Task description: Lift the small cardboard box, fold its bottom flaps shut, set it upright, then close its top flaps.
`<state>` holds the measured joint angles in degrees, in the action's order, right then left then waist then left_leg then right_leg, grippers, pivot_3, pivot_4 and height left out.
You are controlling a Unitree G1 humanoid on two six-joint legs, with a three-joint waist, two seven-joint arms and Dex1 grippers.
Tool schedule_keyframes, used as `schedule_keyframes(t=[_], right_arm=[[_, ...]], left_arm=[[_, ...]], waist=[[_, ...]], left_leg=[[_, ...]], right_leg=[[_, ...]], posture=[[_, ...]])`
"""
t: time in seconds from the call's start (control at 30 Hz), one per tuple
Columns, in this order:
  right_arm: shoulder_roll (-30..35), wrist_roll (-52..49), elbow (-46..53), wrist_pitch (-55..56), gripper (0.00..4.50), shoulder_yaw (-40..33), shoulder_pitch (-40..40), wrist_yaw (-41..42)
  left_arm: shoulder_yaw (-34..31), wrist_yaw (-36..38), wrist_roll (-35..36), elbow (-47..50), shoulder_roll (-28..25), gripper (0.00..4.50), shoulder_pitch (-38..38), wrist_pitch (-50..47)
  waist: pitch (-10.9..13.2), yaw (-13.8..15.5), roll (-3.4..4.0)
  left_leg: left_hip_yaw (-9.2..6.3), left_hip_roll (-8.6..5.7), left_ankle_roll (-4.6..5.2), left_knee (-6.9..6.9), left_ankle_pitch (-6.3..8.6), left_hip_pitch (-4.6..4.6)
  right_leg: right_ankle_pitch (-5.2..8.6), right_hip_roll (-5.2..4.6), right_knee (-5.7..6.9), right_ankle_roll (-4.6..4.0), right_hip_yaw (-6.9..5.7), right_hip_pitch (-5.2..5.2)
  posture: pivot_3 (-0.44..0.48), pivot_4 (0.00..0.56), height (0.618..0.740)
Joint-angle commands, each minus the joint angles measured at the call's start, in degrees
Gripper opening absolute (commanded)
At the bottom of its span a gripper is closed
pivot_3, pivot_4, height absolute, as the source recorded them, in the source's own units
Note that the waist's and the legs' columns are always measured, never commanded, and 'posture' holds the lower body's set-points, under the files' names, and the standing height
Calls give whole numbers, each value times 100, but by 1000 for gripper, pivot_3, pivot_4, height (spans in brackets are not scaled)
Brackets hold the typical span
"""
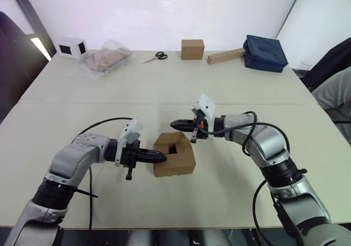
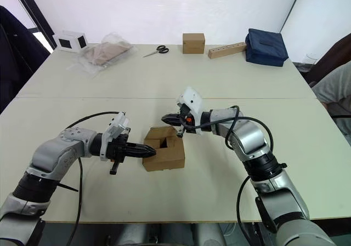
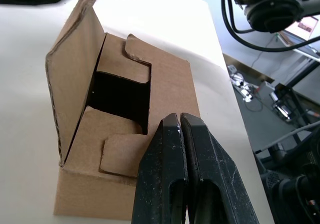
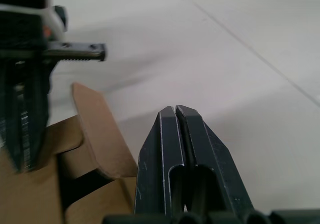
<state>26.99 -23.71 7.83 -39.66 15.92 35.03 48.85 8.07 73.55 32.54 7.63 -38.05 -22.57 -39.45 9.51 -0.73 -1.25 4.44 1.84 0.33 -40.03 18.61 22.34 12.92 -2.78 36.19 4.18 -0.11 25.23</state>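
Both pairs of black fingers were pressed together with nothing between them. On the left gripper [image 1: 159,157] the closed tips touched the folded near flap on top of the small cardboard box [image 1: 174,157]. The right gripper [image 1: 176,125], also closed and empty, hovered just above and behind the box's far edge; whether it touched the cardboard could not be told.

That box sat on the pale table [image 1: 164,87], near the front and roughly centred between the two arms. Its upward end was only partly closed. In the left wrist view the top flaps [image 3: 125,69] lay unevenly: two small flaps with rounded corners were folded inward, a dark gap into the box showed between them, and one larger flap [image 3: 75,69] stood raised along one side. The right wrist view showed a flap edge [image 4: 97,129] rising beside the closed right fingers [image 4: 170,149].

Along the far edge of the table lay a white box [image 1: 72,47], a clear plastic bag [image 1: 104,58] with something tan inside, scissors [image 1: 156,56], a smaller closed brown box [image 1: 192,49], a long tan block [image 1: 226,56] and a dark blue bag [image 1: 265,53], all well apart from the carton.
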Motion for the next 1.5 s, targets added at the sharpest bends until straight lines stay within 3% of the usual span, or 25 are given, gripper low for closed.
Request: schedule_keyframes(t=[0.03,0.3,0.7,0.87,1.07,1.3,1.5], right_arm=[[96,-12,558,-107,0,112,-235,90],[123,-9,1062,-334,0,199,-736,-9],[22,196,981,-173,0,223,-902,-134],[65,81,1400,-345,0,38,-1018,-301],[137,-58,1864,-600,0,-82,-1242,-445],[208,-171,2273,-870,0,-201,-1383,-599],[284,-294,2498,-1058,0,-282,-1336,-649]], left_arm=[[-22,-38,16,87,-9,62,16,53],[-132,17,156,161,-124,62,-15,-70],[-794,541,892,359,-1115,62,-111,-641],[-586,173,687,-439,-438,62,-1011,-517],[-100,2,67,-946,253,62,-1412,90],[357,-46,-475,-1229,718,62,-1353,674],[568,-1,-849,-1283,807,62,-1249,1081]], waist=[[0,-2,0],[0,-1,0],[1,-7,2],[1,101,1],[0,74,2],[1,87,1],[1,94,1]], left_leg=[[0,0,0,0,0,0],[1,1,0,-1,0,-3],[1,3,0,-1,0,-6],[-4,-1,-5,-4,-3,-5],[5,-10,-6,-6,-3,-3],[2,-8,-6,-4,-3,2],[0,-7,-6,-4,-3,2]], right_leg=[[0,1,0,0,0,0],[4,3,0,-7,0,-1],[11,5,1,-20,1,-2],[11,4,2,-19,-4,-7],[0,11,-2,0,3,-4],[0,16,-2,-1,0,2],[3,16,-2,-6,1,1]], posture=[[0,150,740],[0,150,740],[0,150,740],[0,150,740],[0,150,740],[0,150,740],[0,150,740]])
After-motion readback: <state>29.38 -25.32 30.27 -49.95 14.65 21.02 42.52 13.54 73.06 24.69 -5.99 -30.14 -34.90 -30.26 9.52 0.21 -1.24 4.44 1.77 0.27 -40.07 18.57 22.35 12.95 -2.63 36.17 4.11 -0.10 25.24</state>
